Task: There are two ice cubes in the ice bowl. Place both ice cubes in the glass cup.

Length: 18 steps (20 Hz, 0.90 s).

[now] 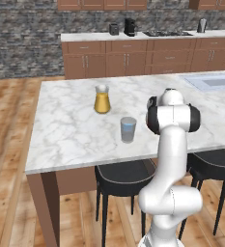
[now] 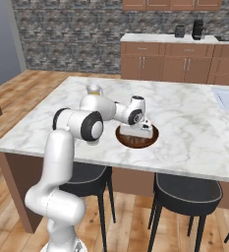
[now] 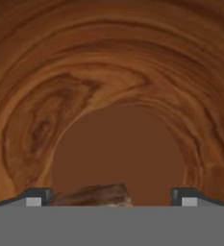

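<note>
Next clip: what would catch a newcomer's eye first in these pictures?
The white arm folded low over the marble island, its gripper dipped into the dark reddish-brown ice bowl near the island's front edge. In the hand view, the bowl's swirling wood grain looms close between the spread fingertips. Further left stand the grey glass cup and, behind it, a pitcher of orange liquid.

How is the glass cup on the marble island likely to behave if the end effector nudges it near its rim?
The glass cup stands upright, taller than wide, so a high push could probably tip it. On the smooth marble island it might slide instead. It looks thin-walled, so likely light and breakable.
</note>
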Available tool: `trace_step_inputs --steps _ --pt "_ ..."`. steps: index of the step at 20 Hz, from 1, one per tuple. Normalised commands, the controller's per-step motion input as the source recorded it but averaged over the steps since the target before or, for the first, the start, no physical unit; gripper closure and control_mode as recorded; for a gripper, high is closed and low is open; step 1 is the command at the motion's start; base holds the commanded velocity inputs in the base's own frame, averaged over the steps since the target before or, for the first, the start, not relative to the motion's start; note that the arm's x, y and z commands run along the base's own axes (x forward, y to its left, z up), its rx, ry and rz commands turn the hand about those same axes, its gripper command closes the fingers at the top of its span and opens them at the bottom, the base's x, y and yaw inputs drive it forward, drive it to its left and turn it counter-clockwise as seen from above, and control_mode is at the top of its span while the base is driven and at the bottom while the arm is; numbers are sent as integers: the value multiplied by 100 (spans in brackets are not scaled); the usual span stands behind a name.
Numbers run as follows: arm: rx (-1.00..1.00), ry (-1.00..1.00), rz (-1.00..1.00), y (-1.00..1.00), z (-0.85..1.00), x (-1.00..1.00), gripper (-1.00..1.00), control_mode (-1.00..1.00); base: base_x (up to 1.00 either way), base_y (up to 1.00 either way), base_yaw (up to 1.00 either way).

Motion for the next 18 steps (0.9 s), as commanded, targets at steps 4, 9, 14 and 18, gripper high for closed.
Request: trace_step_inputs --steps 4,9,14,18 --pt "3 -1 0 0 -13 16 -100 -100 0 0 0" --pt "0 0 0 0 -42 0 -100 -100 0 0 0" --pt "0 1 0 4 -45 -1 100 -100 0 0 0" --pt "0 1 0 11 -10 -35 100 -100 0 0 0"
